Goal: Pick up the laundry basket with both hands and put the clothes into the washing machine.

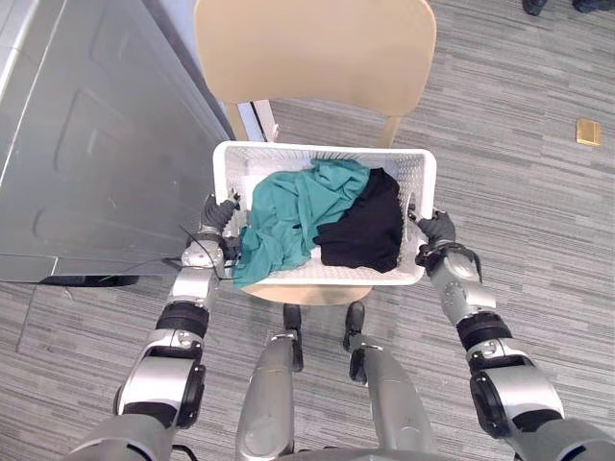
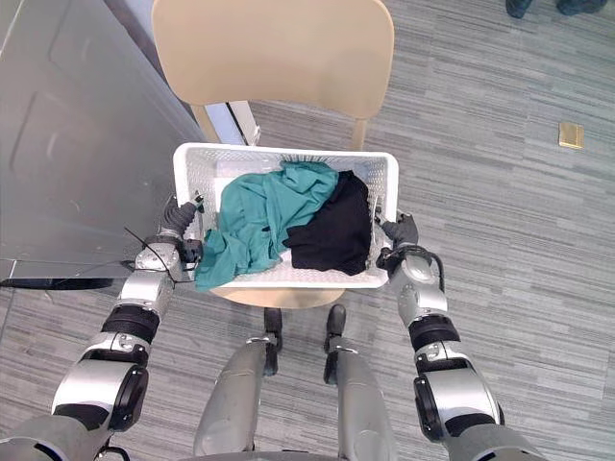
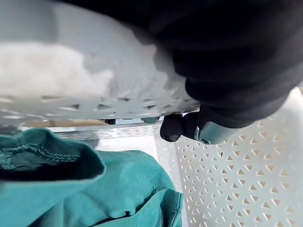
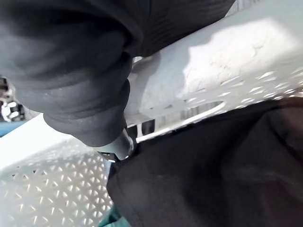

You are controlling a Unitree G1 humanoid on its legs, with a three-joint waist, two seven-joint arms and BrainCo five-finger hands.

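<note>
A white perforated laundry basket (image 1: 317, 147) sits over the seat of a beige chair (image 1: 317, 48). Inside lie a teal garment (image 1: 293, 216) on the left and a black garment (image 1: 370, 226) on the right. My left hand (image 1: 219, 213) is at the basket's left rim. In the left wrist view its fingers (image 3: 177, 126) curl over the rim (image 3: 71, 75) above the teal cloth (image 3: 94, 189). My right hand (image 1: 437, 229) is at the right rim. In the right wrist view a finger (image 4: 118, 149) hooks round the rim (image 4: 213, 61) beside the black cloth (image 4: 213, 170).
The grey washing machine (image 1: 86, 144) stands close on the left, its side next to the chair and my left arm. A small tan object (image 1: 588, 132) lies on the striped grey floor at the far right. A person's shoes (image 1: 533, 5) show at the top right.
</note>
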